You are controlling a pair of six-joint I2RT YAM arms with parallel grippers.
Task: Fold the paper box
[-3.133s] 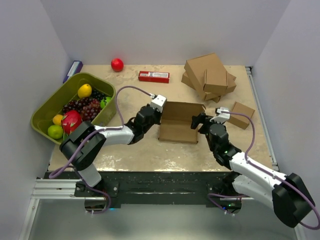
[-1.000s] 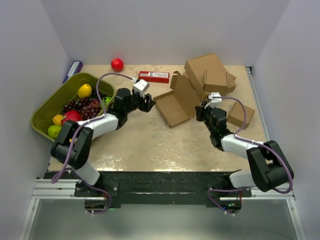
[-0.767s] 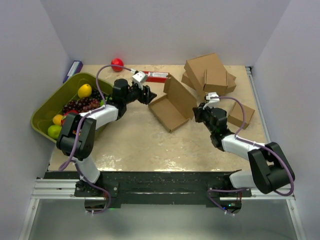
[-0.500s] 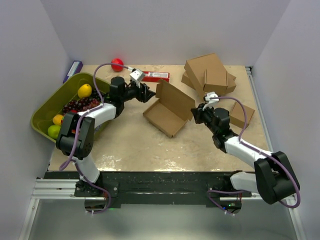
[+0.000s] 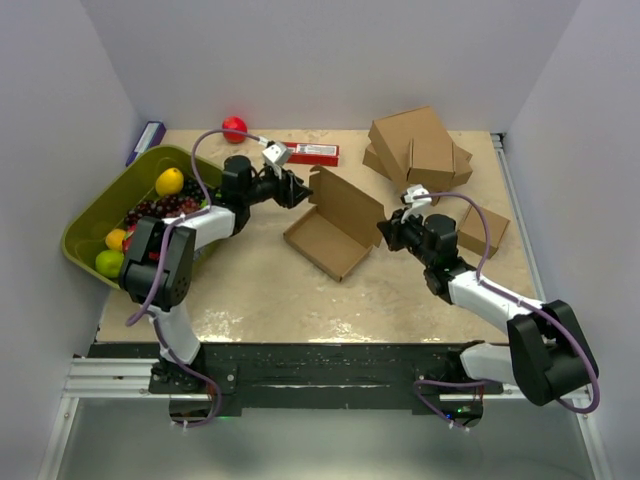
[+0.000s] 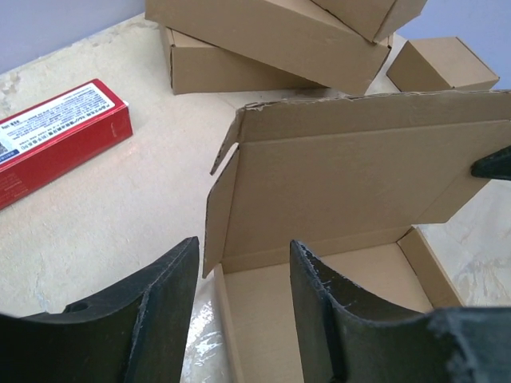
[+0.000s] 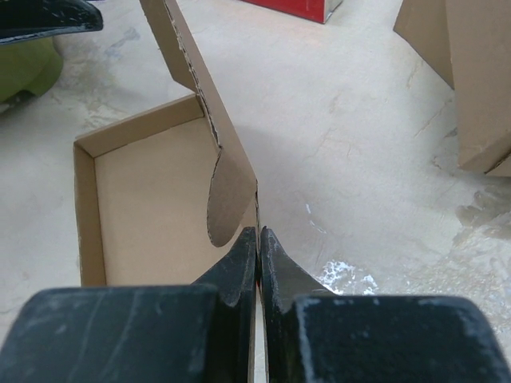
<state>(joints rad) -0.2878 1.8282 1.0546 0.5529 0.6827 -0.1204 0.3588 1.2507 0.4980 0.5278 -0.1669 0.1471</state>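
Right gripper (image 7: 257,238) seen clenched on right-hand corner of paper box (image 5: 325,240). Box probably anchored this way so lid can be worked without sliding. Box found mid-table (image 5: 270,290), tray flat, lid (image 6: 351,175) stood upright, not yet closed. Left gripper (image 6: 239,271) held with fingers apart, nothing grasped, lined up on lid's side flap (image 6: 217,199), likely for tucking. Beyond: stacked boxes (image 5: 415,150) and red carton (image 5: 307,153), well apart from the action.
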